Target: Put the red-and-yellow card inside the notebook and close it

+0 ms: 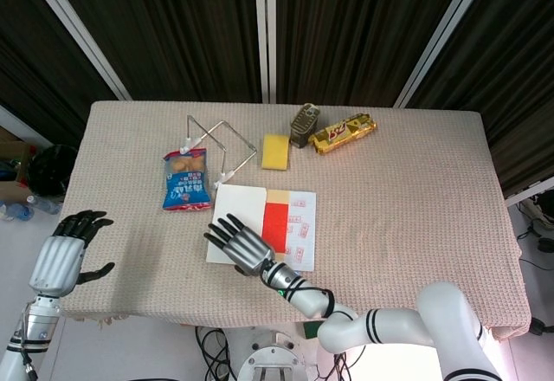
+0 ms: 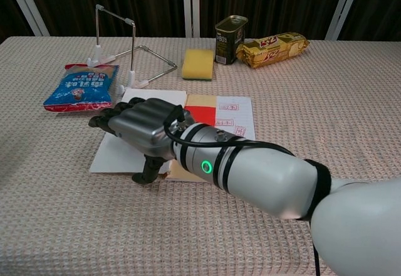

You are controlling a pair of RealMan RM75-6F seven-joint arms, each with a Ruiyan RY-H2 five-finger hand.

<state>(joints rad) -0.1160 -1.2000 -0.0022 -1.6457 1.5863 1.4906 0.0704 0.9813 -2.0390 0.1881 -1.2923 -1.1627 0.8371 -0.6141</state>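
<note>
Worktop (image 1: 415,190) covered in a beige woven cloth, carrying all objects. Right arm (image 2: 269,179), reaching across the near edge toward the left. Open notebook (image 1: 235,222) lying flat near the front middle of the worktop, its blank white page to the left and a printed page to the right. Right robot hand (image 2: 139,125), released, fingers spread and holding nothing, set palm-down over the white page; whether it presses the paper cannot be told. Left robot hand (image 1: 62,260), released with fingers apart, over the worktop's left front corner. Red-and-yellow card (image 1: 276,222), lying on the notebook along the middle fold, partly hidden by the right robot hand in the chest view. Blue snack bag (image 1: 186,180), left of the notebook. Wire stand (image 1: 218,147), behind the bag. Gold snack packet (image 1: 344,132), yellow sponge (image 1: 276,151) and small tin can (image 1: 303,123), along the far side.
</note>
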